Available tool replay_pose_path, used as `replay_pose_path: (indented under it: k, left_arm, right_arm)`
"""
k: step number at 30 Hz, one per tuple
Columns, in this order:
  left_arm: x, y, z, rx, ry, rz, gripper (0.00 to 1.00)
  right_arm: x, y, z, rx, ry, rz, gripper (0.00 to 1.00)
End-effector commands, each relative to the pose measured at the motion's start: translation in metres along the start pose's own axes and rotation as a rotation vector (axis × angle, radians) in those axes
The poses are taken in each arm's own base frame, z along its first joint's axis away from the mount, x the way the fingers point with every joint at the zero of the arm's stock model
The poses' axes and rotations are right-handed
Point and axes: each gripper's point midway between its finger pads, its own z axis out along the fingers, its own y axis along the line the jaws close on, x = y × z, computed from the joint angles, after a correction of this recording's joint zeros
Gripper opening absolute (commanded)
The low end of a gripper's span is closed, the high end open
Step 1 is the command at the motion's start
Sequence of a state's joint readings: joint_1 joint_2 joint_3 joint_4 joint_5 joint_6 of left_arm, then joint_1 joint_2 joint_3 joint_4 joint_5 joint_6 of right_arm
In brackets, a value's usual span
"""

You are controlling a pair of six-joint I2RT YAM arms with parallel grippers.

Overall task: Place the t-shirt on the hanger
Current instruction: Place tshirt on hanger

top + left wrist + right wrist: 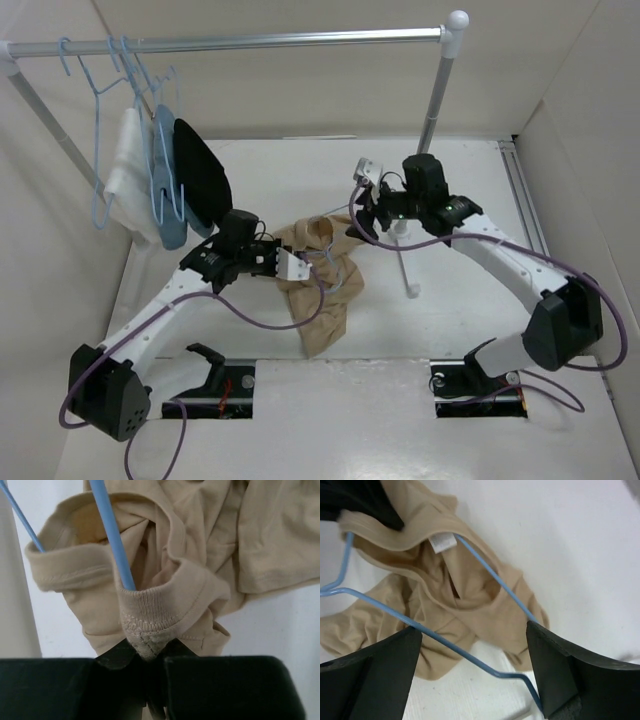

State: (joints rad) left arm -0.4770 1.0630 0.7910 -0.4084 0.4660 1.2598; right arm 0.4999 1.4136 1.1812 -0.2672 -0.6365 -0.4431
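At the far left a rail (250,40) carries spare hangers (100,90) and white, blue and black garments (165,190). The left pincer (147,655) is clamped on a fold of the ribbed collar of the t-shirt (325,300). The t-shirt lies crumpled on the middle of the table (460,310), between the two arms, with its neck end raised. The hanger (447,642) is partly inside it. One blue wire enters the neck opening just beside the pinched collar, and another passes under the collar by the white label (442,541). The right pincer (475,672) has its fingers wide apart, and a hanger wire runs across the gap from one finger to the other.
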Motion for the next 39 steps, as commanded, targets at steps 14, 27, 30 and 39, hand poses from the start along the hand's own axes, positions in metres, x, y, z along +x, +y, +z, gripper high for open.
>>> replay_pose_path:
  k: [14,27,30,39]
  left_arm:
    - [0.012,-0.019,0.005,0.066,0.04,0.075,0.0]
    - [0.011,-0.026,-0.001,0.112,0.008,0.109,0.0]
    - [0.001,-0.032,-0.006,0.123,-0.043,0.173,0.0]
    - [0.001,-0.034,-0.01,0.08,-0.043,0.128,0.0]
  right_arm:
    - [-0.035,0.004,0.028,0.012,-0.053,-0.064,0.88]
    - [-0.077,0.03,-0.005,-0.057,-0.11,-0.113,0.97]
    - [-0.051,0.0,0.015,0.066,-0.026,-0.051,0.75]
    - [-0.005,-0.036,0.089,0.104,0.08,0.18,0.33]
